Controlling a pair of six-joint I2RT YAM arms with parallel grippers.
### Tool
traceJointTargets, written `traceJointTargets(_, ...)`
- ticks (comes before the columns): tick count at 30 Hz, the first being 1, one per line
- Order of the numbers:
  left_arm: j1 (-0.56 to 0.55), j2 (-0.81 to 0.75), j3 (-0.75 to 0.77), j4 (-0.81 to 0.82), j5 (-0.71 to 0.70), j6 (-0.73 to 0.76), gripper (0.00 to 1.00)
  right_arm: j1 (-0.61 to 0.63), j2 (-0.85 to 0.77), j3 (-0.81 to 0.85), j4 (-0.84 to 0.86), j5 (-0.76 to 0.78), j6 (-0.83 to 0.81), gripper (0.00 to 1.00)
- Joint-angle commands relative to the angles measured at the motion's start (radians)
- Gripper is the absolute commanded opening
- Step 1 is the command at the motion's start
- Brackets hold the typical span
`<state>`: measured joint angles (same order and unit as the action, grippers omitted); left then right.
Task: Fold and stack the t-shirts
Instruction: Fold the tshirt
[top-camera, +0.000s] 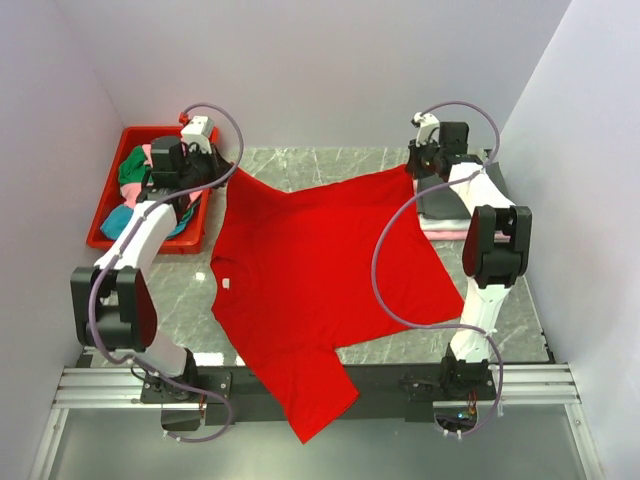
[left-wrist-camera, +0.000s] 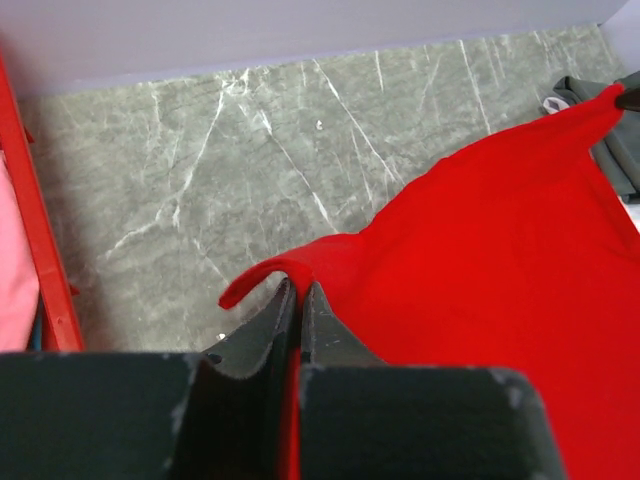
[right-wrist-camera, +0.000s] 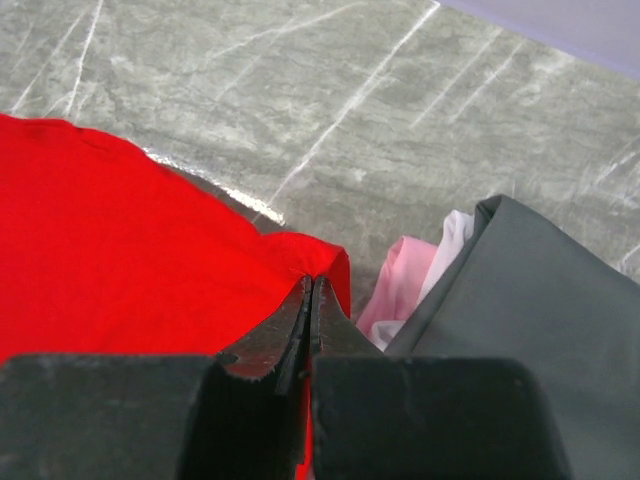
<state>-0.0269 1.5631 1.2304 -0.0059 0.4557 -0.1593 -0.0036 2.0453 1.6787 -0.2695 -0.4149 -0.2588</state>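
A large bright red t-shirt (top-camera: 310, 270) stretches across the marble table, one sleeve hanging over the near edge. My left gripper (top-camera: 222, 172) is shut on its far left corner; in the left wrist view the cloth (left-wrist-camera: 480, 250) is pinched between the closed jaws (left-wrist-camera: 298, 290). My right gripper (top-camera: 415, 165) is shut on the far right corner, where red cloth (right-wrist-camera: 120, 230) folds over the closed tips (right-wrist-camera: 310, 285). Both corners are lifted above the table. A stack of folded t-shirts (top-camera: 445, 210), dark grey (right-wrist-camera: 520, 290) over pink (right-wrist-camera: 405, 270) and white, lies beside the right gripper.
A red plastic bin (top-camera: 120, 140) at the far left holds several crumpled t-shirts, green, pink and teal (top-camera: 135, 175). Its red wall (left-wrist-camera: 30, 200) runs close to the left gripper. Grey walls enclose the table on three sides.
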Motion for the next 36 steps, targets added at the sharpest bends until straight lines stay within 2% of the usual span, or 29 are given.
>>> traceJointTargets(1,-0.001,-0.095,-0.026,0.021,0.012,0.0,0.01,-0.026,-0.048,0.001,0.038,-0.016,0.012,0.0)
traceJointTargets(12,-0.002,-0.198,-0.086,-0.011,0.021,-0.009,0.01,-0.033,0.013,0.053,0.035,0.025,0.058,0.0)
traceJointTargets(26,-0.002,-0.221,-0.103,-0.016,0.038,-0.022,0.01,-0.009,0.147,0.242,0.007,0.139,0.128,0.0)
traceJointTargets(36,-0.004,-0.277,-0.132,-0.026,0.064,-0.036,0.01,-0.001,0.199,0.299,-0.007,0.197,0.136,0.0)
